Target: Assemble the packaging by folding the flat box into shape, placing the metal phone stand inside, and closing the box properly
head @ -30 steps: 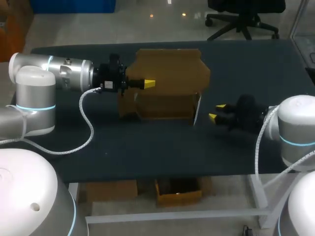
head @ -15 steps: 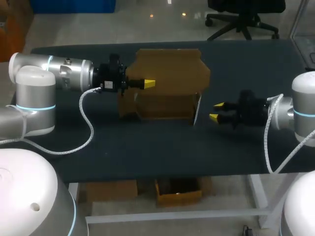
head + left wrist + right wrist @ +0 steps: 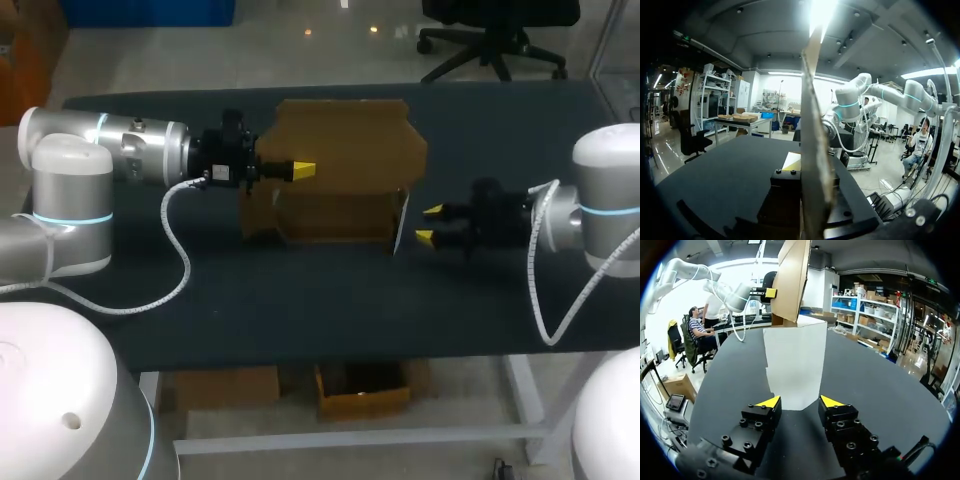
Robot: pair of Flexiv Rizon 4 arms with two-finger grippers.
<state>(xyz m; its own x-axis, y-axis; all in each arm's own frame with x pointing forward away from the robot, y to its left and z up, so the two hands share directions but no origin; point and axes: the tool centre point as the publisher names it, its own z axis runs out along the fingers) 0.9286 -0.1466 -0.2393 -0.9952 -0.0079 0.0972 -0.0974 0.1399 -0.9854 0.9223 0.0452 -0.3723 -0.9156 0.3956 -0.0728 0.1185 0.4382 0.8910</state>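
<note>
Cardboard box (image 3: 345,150) stands half-folded; our left gripper (image 3: 300,171) pinches its upright panel (image 3: 812,150), our right gripper (image 3: 428,224), fingers spread, sits just right of its white flap (image 3: 796,365).

Blocked just ahead of the right hand (image 3: 429,224) by the upright side flap (image 3: 795,365) of the box (image 3: 345,150); free over bare surface (image 3: 300,295) alongside.
</note>
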